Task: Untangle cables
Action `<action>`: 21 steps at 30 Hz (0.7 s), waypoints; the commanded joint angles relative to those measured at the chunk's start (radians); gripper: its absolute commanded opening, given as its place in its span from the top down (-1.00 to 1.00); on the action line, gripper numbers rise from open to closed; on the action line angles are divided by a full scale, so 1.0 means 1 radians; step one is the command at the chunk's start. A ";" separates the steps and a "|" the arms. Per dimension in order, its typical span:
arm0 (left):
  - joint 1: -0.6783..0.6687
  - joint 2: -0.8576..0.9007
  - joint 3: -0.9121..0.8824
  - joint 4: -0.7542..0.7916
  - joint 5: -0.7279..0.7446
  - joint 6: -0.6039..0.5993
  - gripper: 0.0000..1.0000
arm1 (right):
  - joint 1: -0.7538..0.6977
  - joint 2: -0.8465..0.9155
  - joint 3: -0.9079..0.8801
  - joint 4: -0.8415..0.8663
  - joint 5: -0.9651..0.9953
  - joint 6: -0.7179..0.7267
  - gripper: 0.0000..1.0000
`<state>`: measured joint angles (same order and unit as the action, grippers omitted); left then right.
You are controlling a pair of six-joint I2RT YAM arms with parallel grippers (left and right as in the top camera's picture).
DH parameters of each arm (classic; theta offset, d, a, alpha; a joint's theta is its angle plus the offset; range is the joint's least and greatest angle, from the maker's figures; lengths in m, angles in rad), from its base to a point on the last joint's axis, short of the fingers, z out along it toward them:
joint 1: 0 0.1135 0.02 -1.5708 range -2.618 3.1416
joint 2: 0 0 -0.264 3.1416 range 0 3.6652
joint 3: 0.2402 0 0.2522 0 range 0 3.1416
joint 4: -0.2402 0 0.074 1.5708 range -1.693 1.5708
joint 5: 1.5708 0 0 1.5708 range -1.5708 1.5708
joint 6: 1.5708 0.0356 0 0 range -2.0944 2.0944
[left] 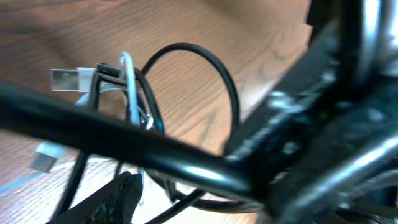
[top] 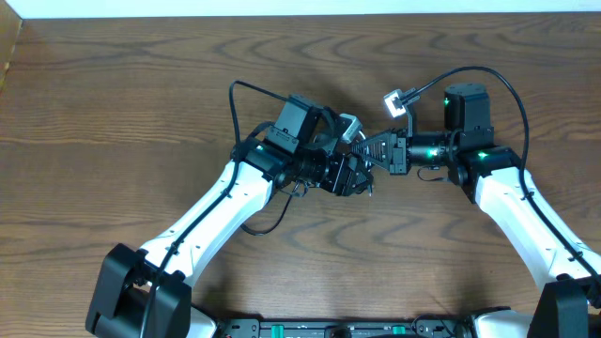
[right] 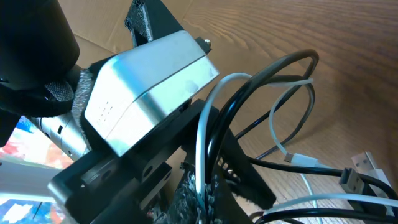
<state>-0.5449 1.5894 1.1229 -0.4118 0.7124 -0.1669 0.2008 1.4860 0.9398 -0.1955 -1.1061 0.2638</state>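
The cables (right: 249,124) are hanging in a small bundle at the middle of the table (top: 113,113), caught between the two arms where they are meeting. The black cord (right: 283,64) is arching up in a wide loop, and the white cord (right: 202,124) is curving in a narrower loop just inside it. A flat metal plug (left: 62,79) is sticking out to one side of the bundle. Both cords are running down into the right gripper (right: 199,199), whose dark textured pads (right: 183,199) are pressing together on them. The left gripper (top: 355,178) is sitting just beside the bundle, touching or nearly touching the right one. Its view is blurred and crossed by a black bar, so I cannot tell how its jaws are standing. A silver box (right: 149,81) on the left arm is filling the space just above the loops.
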 commanded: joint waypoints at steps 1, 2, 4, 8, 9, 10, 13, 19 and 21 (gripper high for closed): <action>0.015 -0.015 0.005 -0.002 -0.051 0.016 -0.27 | -0.007 0.005 0.014 0.005 -0.014 0.010 0.98; 0.024 -0.021 0.005 -0.005 -0.051 0.016 -0.27 | -0.014 0.005 0.014 0.005 -0.014 0.012 0.98; 0.047 -0.036 0.005 -0.013 -0.052 0.016 -0.27 | -0.029 0.005 0.014 0.005 -0.015 0.037 0.98; 0.103 -0.058 0.005 -0.026 -0.052 0.016 -0.27 | -0.047 0.005 0.014 0.005 -0.046 0.065 0.98; 0.115 -0.058 0.005 -0.027 -0.051 0.015 -0.27 | -0.047 0.005 0.014 0.006 -0.055 0.065 0.98; 0.130 -0.058 0.005 -0.028 -0.051 0.012 -0.27 | -0.046 0.005 0.014 0.006 -0.077 0.065 0.98; 0.128 -0.058 0.005 -0.027 -0.051 0.012 -0.27 | -0.046 0.005 0.014 0.006 -0.083 0.065 0.98; 0.099 -0.042 0.002 -0.025 -0.051 0.012 -0.27 | -0.034 0.005 0.014 0.023 -0.099 0.084 0.98; 0.091 -0.032 -0.001 -0.024 -0.051 0.012 -0.27 | -0.034 0.004 0.014 0.050 -0.126 0.093 0.98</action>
<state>-0.4393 1.5482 1.1229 -0.4374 0.6693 -0.1600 0.1619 1.4860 0.9398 -0.1745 -1.1603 0.3325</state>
